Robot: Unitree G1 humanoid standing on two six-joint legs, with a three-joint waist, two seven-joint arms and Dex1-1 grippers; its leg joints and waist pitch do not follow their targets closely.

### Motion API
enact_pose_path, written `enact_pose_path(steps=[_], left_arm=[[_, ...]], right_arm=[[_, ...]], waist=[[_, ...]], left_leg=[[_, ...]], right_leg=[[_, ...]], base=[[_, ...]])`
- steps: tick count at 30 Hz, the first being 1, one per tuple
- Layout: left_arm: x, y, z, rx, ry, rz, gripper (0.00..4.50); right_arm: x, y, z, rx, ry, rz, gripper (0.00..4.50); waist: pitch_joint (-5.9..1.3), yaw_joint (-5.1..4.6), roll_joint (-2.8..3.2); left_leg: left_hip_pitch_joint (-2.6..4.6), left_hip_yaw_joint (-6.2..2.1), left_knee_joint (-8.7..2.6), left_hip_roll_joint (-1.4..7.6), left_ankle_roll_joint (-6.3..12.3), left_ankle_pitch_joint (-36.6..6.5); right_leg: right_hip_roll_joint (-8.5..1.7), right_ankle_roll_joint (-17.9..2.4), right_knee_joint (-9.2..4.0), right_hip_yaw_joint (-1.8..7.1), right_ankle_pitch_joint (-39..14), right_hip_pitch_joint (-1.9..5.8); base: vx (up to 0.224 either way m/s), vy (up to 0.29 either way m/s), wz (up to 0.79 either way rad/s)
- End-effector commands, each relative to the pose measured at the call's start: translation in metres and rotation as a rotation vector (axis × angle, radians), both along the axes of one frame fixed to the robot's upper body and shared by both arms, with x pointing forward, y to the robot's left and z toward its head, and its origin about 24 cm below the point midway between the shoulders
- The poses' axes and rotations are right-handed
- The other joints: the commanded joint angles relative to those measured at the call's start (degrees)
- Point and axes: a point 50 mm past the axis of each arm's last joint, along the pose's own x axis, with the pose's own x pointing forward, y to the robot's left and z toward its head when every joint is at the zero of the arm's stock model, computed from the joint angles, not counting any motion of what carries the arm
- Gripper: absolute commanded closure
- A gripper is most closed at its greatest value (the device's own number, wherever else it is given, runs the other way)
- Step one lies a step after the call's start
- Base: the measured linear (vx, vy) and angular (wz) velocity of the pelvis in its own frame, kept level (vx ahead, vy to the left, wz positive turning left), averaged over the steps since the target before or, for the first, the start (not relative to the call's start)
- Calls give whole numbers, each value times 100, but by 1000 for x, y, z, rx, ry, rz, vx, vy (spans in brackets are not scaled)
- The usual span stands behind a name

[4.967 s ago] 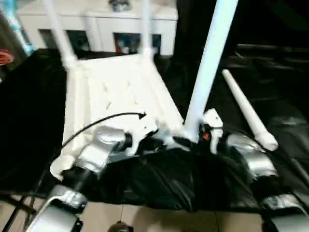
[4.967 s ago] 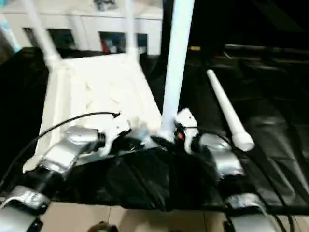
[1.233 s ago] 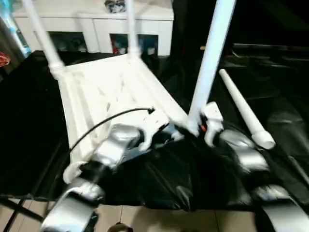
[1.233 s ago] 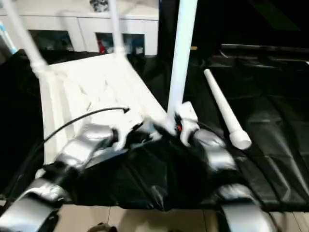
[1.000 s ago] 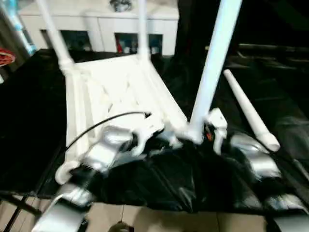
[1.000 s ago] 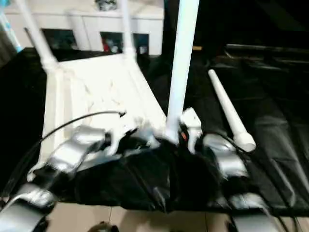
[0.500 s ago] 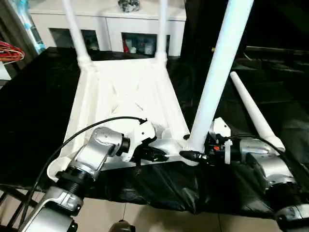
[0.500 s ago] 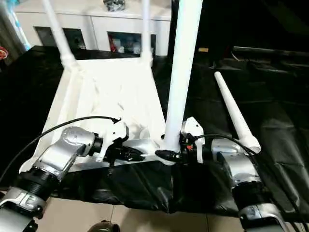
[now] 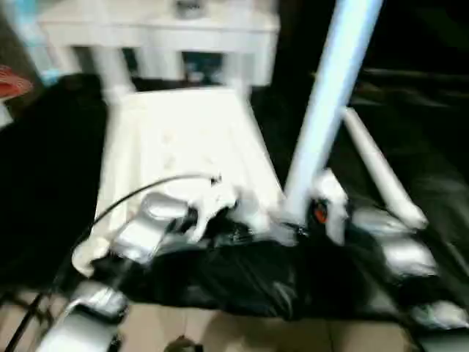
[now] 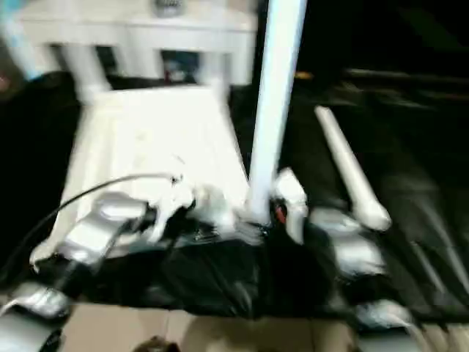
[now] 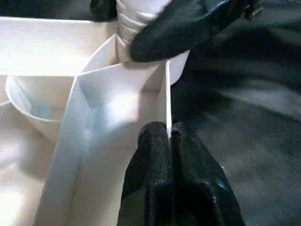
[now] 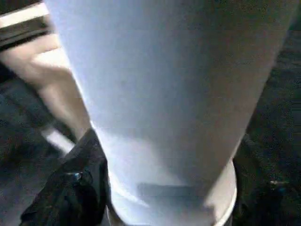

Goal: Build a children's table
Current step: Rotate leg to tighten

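Children's table (image 9: 183, 139): white plastic, laid upside down on a tabletop (image 9: 44, 176) draped in black sheeting, its ribbed underside facing up. 2 legs (image 9: 110, 73) are seen standing in the far corner sockets, in front of a white cabinet (image 9: 157, 29) with glass doors.

Left pincer (image 11: 168, 141): positioned at the near edge of the table; its 2 black fingers (image 11: 153, 169) are pressed together on a thin white rib of the rim, as seen in the left wrist view.

Third leg (image 9: 326, 103): held upright in the near right corner socket (image 11: 141, 28), rising out of the top of the head views.

Right pincer (image 12: 169, 188): set around the base of that upright leg, 1 black finger (image 12: 77, 188) on each side, closed on it where it meets the socket.

Fourth leg (image 9: 381, 169): laid loose on the black sheeting to the right of the table, apart from it, thick end nearest the robot.
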Motion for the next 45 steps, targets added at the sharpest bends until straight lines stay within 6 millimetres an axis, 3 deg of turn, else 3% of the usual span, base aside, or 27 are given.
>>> enact_pose_path(steps=[1,3,6,8,13,19,24,28,31,35,45], left_arm=[[3,-30,24,-111,-80,-53,450],[9,-39,24,-113,-93,33,450],[13,-47,24,-108,-112,91,450],[13,-49,24,-110,-121,90,450],[8,-49,24,-125,-120,19,450],[1,-44,23,-143,-108,-67,450],[-3,-34,22,-144,-92,-122,450],[-8,-25,22,-148,-73,-189,450],[-12,-18,23,-146,-58,-236,450],[-16,-6,24,-131,-19,-292,450],[-19,2,24,-116,10,-333,450]], right_arm=[[-4,7,-21,-63,79,-53,173],[4,15,-24,-92,78,-171,173],[10,24,-24,-84,58,-235,173],[12,27,-22,-57,52,-232,104],[12,29,-19,-4,48,-191,64],[11,18,-17,-38,6,-146,14],[2,10,-11,2,-14,22,14],[-12,3,-7,16,-6,200,14],[-20,-4,-6,12,10,297,14],[-36,-12,-1,16,55,442,47],[-49,-10,1,4,109,556,133]], waist=[[-355,-5,-60],[-363,-22,-61],[-372,-48,-53],[-389,-30,-58],[-403,-10,-57],[-406,-7,-47],[-410,15,-54],[-402,99,-63],[-394,134,-49],[-394,179,-39],[-393,272,-42]], left_leg=[[146,-119,-429,205,-23,-2087],[116,-113,-431,205,52,-1951],[132,-119,-423,199,2,-1951],[123,-103,-417,206,89,-1901],[86,-88,-424,220,209,-1657],[87,-79,-421,233,257,-1603],[86,-68,-412,245,372,-1552],[75,-64,-408,263,430,-1502],[92,-56,-418,269,399,-1566],[117,-61,-426,277,348,-1651],[118,-76,-442,285,229,-1676]], right_leg=[[-408,-850,-584,249,-2858,211],[-398,-820,-578,255,-2772,222],[-402,-854,-577,235,-2785,215],[-402,-892,-565,254,-2558,217],[-381,-1119,-475,268,-1901,260],[-387,-1217,-450,274,-1753,272],[-372,-1243,-440,279,-1610,279],[-375,-1251,-418,273,-1605,301],[-369,-1237,-432,279,-1770,259],[-368,-1199,-447,288,-1880,250],[-392,-1139,-452,298,-1979,243]], base=[[0,0,0],[0,0,0],[0,0,0],[0,0,0],[0,0,0],[0,0,0],[0,0,0],[0,0,0],[0,0,0],[0,0,0],[0,0,0]])
